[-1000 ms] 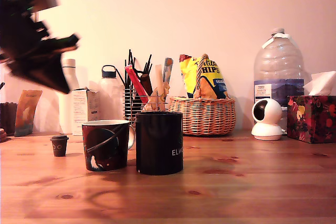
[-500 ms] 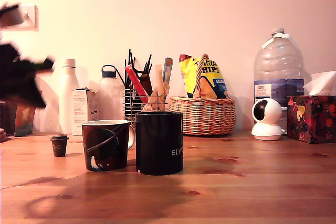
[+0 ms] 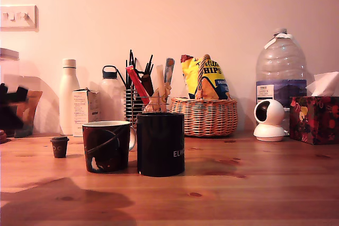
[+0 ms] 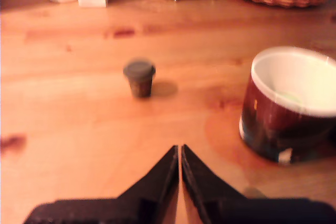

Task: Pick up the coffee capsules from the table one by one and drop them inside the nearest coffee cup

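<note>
fingers together, empty — not yet lined up for the brown capsule at 11 o'clock | mug at 2 o'clock — nearest drop

A plain pale wall filled the background, washed in warm pinkish light. A white wall plate was fixed high on it at the exterior view's left. Below ran a knotty wooden surface with reddish grain and a broad soft shadow lying across its near edge on the exterior view's left. Along the back, against the wall, stood a wicker basket, a large clear water jug and a patterned tissue box.
</note>
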`<state>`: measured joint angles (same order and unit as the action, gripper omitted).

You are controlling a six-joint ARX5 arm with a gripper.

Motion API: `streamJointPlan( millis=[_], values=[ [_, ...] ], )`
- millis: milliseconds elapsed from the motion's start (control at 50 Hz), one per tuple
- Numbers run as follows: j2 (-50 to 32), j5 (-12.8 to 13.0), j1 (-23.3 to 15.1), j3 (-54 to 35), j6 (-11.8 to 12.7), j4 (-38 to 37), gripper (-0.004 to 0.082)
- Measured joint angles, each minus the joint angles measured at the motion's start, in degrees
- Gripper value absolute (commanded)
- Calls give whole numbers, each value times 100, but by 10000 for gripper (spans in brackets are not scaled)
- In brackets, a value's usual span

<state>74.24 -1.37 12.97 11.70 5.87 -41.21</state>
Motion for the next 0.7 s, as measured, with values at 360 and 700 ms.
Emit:
streamJointPlan(
  millis=[360,700],
  values=[
    [0,20,0,0,0,-11,452],
    [105,22,0,2,-435,-468,558]
  ],
)
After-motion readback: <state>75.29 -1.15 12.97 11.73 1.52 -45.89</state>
